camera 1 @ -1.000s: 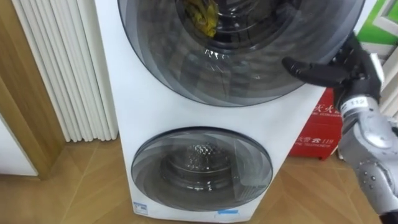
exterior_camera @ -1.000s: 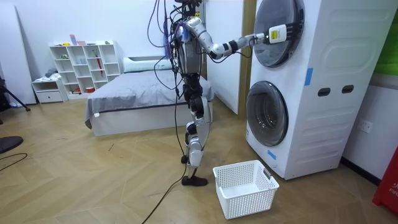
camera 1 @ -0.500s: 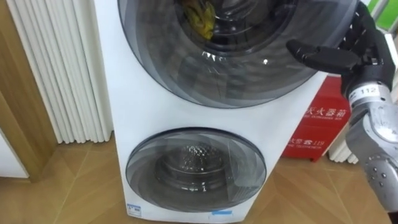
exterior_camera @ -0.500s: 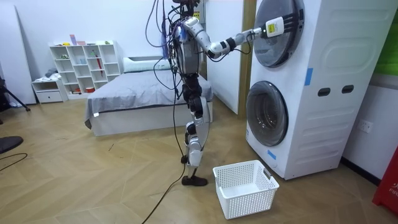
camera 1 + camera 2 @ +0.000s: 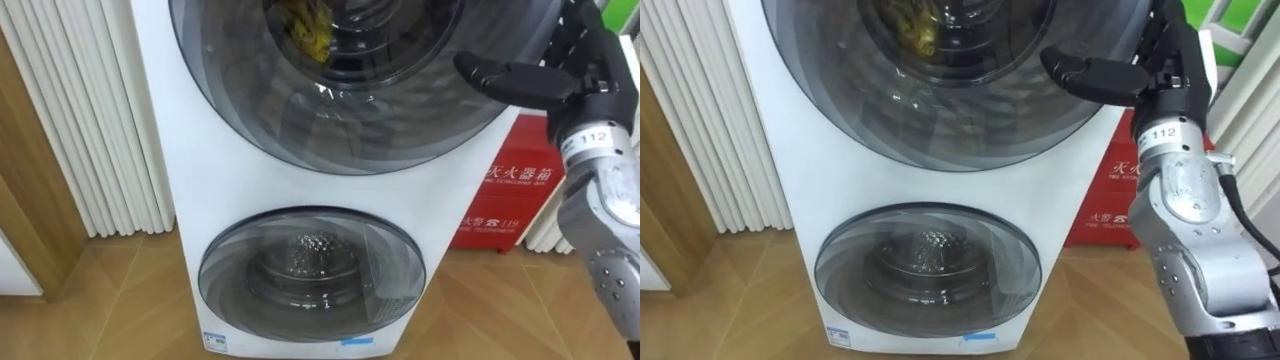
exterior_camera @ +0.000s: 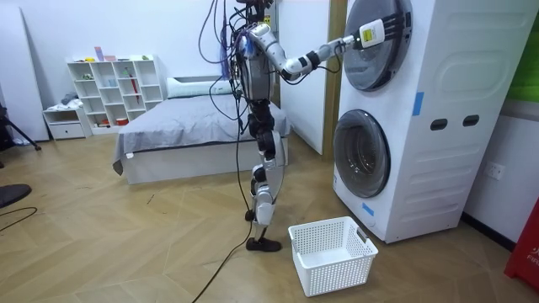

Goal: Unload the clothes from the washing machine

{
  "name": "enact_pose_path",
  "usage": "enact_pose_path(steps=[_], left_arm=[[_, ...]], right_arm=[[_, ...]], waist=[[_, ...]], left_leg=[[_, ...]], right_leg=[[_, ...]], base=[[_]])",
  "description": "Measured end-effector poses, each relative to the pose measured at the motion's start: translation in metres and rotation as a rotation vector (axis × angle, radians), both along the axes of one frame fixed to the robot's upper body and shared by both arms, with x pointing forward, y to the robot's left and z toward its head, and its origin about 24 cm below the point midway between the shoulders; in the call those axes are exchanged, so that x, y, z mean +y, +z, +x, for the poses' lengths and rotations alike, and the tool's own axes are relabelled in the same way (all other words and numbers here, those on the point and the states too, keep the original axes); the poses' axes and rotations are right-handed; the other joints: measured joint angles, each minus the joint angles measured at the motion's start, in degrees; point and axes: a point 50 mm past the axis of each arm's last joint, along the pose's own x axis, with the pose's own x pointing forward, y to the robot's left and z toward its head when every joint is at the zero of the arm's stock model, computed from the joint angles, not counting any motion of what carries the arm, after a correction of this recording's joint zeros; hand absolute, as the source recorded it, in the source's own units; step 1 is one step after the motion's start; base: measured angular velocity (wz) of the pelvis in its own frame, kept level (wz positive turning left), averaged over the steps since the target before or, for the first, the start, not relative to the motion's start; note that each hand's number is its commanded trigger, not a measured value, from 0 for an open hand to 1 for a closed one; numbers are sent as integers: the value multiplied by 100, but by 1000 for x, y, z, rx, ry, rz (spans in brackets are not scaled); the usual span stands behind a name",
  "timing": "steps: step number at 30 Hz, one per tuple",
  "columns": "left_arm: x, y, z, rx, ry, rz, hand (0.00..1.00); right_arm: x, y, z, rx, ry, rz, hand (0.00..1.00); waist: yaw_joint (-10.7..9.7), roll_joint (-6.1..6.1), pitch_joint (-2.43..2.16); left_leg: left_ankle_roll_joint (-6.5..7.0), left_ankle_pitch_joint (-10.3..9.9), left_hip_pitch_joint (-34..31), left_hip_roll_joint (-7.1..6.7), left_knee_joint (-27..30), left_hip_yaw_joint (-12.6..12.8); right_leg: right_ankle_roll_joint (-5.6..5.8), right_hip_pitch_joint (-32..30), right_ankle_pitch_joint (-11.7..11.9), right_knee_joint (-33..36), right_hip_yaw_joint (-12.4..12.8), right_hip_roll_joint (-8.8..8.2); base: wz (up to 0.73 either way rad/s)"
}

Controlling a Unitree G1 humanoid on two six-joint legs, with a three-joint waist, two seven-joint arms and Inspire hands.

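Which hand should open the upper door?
Right. The right hand is at the right rim of the shut upper door, with the yellow clothes behind its glass, so it probably needs the least movement.

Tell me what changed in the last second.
The right hand slid a little higher along the right rim of the upper door, as the room view shows. The shift in the eye views is the camera's own. The upper door stays shut with the yellow cloth behind its glass. The lower door and the basket on the floor are unchanged.
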Motion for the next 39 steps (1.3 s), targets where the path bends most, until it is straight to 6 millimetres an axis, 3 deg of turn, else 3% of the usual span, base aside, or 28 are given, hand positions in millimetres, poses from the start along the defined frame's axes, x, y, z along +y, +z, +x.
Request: enact_pose_path(steps=[10,17,27,33,39], left_arm=[[-5,-2,5,5,-69,0,0],[-11,-4,5,14,-114,-11,0],[-18,-7,0,24,-122,-41,0],[-19,-8,-1,18,-126,-52,0],[-19,-9,2,16,-131,-70,0]], right_arm=[[7,-22,-30,-50,88,-1,0],[12,-46,-43,-2,152,18,0],[25,-44,-59,-42,225,92,0],[27,-43,-72,-49,264,102,0],[27,-42,-72,-54,276,107,0]], waist=[[2,71,14],[-2,118,-21],[-148,193,-50],[-196,192,-50],[-195,163,-45]], left_leg=[[-41,-29,54,93,-29,167],[-52,-34,104,115,-17,224],[-51,-34,39,117,-11,275],[-53,-35,54,119,-11,303],[-53,-35,56,124,-13,354]], right_leg=[[-56,-18,43,-3,132,91],[-72,-5,53,5,162,109],[-74,-102,55,2,225,117],[-75,-104,55,4,238,118],[-79,-150,57,28,268,119]], base=[[-9],[-5],[-2],[-1],[-3]])
